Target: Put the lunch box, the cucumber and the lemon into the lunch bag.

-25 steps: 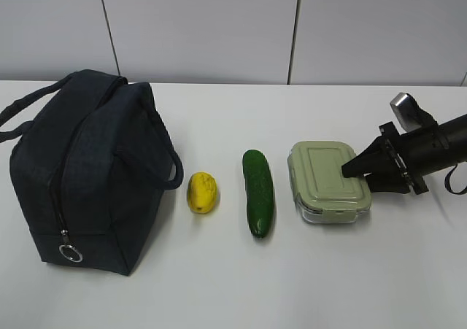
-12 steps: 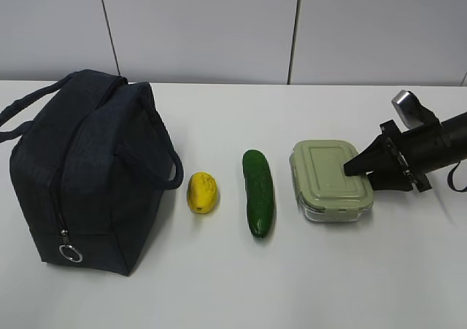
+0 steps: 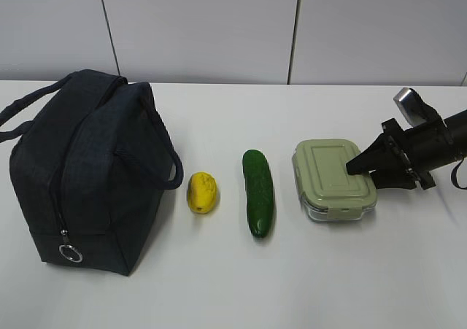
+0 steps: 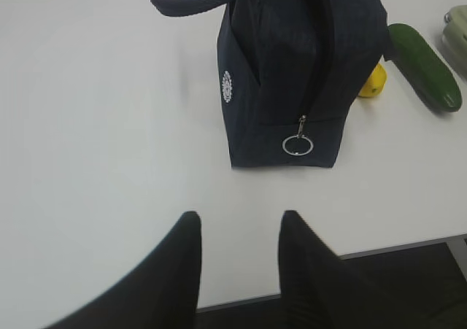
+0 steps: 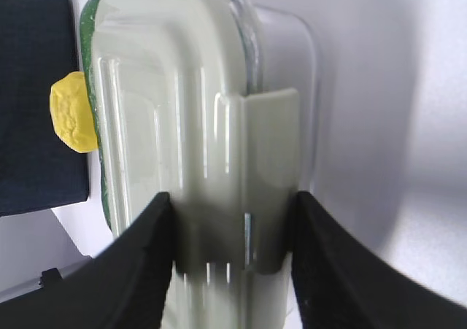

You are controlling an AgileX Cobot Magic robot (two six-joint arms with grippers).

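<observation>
1. While the lunch box [image 3: 334, 179] sits on the white bench [image 3: 219, 292] toward its right edge, it is straddled at its right-hand end by the right tool [image 3: 353, 167], whose two fingers are seen in the right wrist view pressed against the sides of the lid clip; it is judged to be gripped, though it cannot be told whether it is lifted off the bench
2. The left tool [image 4: 237, 230] is held open and empty above the near edge of the bench, in front of the lunch bag [image 3: 80, 168]
3. The bag stands toward the left edge; its zipper appears undone, with the ring pull [image 4: 298, 144] hanging low on the near end face, so things can be put in through the open top
4. The lemon [image 3: 202, 192] lies just beside the bag, and the cucumber [image 3: 258, 192] lies between the lemon and the lunch box, each apart from the next
5. A slip is judged the main risk: the box is held only at one end, by the clip flap, so the far end may sag or the clip may spring open when it is raised
6. If the box is carried low toward the bag, the cucumber and lemon could be knocked and set rolling
</observation>
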